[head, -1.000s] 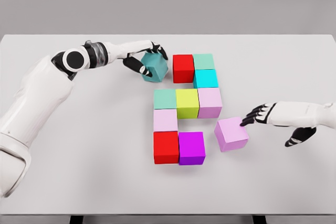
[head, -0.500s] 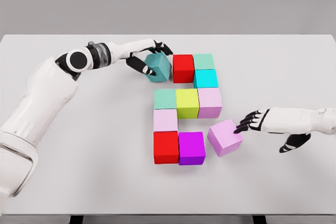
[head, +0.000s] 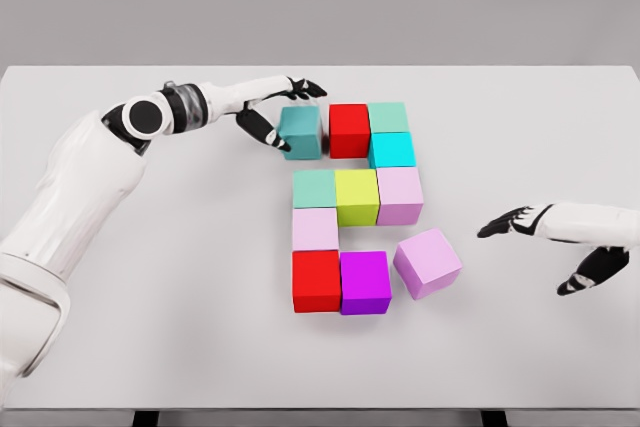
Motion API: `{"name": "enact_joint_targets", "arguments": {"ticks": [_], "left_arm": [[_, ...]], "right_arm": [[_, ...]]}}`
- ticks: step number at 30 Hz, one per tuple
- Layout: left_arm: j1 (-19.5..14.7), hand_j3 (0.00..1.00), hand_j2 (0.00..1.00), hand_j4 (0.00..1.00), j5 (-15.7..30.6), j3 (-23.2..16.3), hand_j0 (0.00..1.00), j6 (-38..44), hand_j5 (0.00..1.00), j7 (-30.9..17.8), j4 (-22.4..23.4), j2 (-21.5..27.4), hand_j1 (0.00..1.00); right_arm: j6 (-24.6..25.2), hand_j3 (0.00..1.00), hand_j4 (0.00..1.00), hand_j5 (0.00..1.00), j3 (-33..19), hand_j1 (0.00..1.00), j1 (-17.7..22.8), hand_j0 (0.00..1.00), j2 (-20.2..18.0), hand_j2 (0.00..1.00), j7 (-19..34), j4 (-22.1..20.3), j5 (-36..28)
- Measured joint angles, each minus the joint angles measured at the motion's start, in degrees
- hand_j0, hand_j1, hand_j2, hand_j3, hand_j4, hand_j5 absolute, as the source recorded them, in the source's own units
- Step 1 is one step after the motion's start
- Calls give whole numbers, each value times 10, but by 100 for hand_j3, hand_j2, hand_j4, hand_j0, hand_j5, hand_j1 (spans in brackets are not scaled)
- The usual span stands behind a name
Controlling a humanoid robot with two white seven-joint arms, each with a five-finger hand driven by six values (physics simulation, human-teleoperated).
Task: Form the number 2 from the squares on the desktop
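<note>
Right hand [head: 540, 232]: fingers spread, gripping nothing, well apart from tilted lilac cube [head: 427, 263].
Lies left of hand; skewed beside glossy magenta cube [head: 365, 282].

A white table [head: 150, 347] carries 11 cubes, all resting directly on its top. In the back row sit a teal cube [head: 300, 132], a red cube [head: 350, 130] and a mint cube [head: 388, 116], with a cyan cube [head: 392, 150] just in front of the mint one. The middle row — green cube [head: 314, 188], yellow cube [head: 356, 196], pale pink cube [head: 400, 195] — stands edge to edge. Below the green one lies another pink cube [head: 315, 228], then a second red cube [head: 316, 280] beside a magenta cube [head: 365, 282]. A lilac cube [head: 427, 262] sits turned askew, near the magenta one.
</note>
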Motion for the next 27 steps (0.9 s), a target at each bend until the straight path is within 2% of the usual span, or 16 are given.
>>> {"name": "enact_joint_targets", "arguments": {"ticks": [1,4,7,11,13,16,19,21,23,25,26,27], "left_arm": [[0,100,100,100,0,0,100,0,100,0,0,0,100],[-1,100,100,100,0,0,100,0,100,0,0,0,100],[-1,100,100,100,2,0,100,-2,100,0,0,1,100],[0,100,100,100,22,17,100,-42,100,0,-14,28,100],[7,100,100,100,37,24,100,-103,100,0,-37,59,100],[18,100,100,100,70,21,100,-150,100,0,-60,121,100],[-11,100,100,100,82,-3,100,-167,100,0,-43,155,100],[-39,100,100,100,61,-31,100,-171,100,0,-9,156,100],[-40,100,100,100,8,-48,100,-174,100,0,12,145,100],[-42,100,100,100,-25,-55,100,-176,100,0,17,137,100],[-43,91,91,91,-35,-58,91,-176,91,0,20,134,91],[-43,88,88,88,-43,-60,88,-177,88,0,21,133,88]], "right_arm": [[0,100,100,100,0,100,32,100,-18,100,0,3,-33],[1,100,100,100,1,100,41,100,-52,100,0,1,-90],[1,100,100,100,0,100,37,100,-63,100,0,-23,-90],[1,100,100,100,-3,100,11,100,-61,100,0,-45,-51],[2,100,100,100,-5,100,-42,100,-55,100,0,-51,-11],[1,100,100,100,-17,100,-51,100,-32,100,0,-54,77],[1,100,100,100,-27,100,-50,100,-12,100,0,-57,135],[1,100,100,100,-30,100,-44,100,-2,100,0,-60,159],[1,100,100,100,-32,100,-41,100,3,100,0,-70,174],[1,100,100,100,-32,100,-40,100,5,100,0,-77,184],[1,100,100,100,-32,100,-40,100,5,100,0,-80,187],[1,100,100,100,-32,100,-39,100,5,100,0,-82,190]]}}
